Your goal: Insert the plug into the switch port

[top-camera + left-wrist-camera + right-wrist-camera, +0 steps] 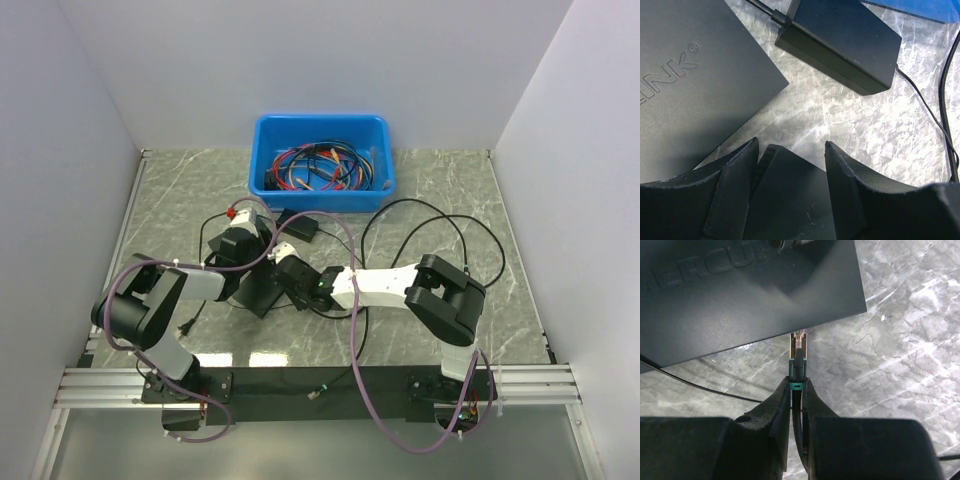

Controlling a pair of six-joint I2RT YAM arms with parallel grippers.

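The switch (740, 295) is a flat black box with raised lettering; its ports are hidden from view. My right gripper (798, 381) is shut on the plug (799, 347), holding it by its black boot and teal collar. The brass-coloured tip points at the switch's near edge and reaches it. A thin black cable runs back between the fingers. My left gripper (790, 145) is part open around a corner of the switch (790, 190), with a finger (737, 180) against its vented side. From above, both grippers meet over the switch (258, 292).
A black brick-shaped adapter (840, 40) lies just beyond the left gripper, also seen from above (300, 228). A second flat black box (690, 85) sits at its left. A blue bin (320, 122) of red and black cables stands at the back. Black cable loops (430, 225) lie on the right.
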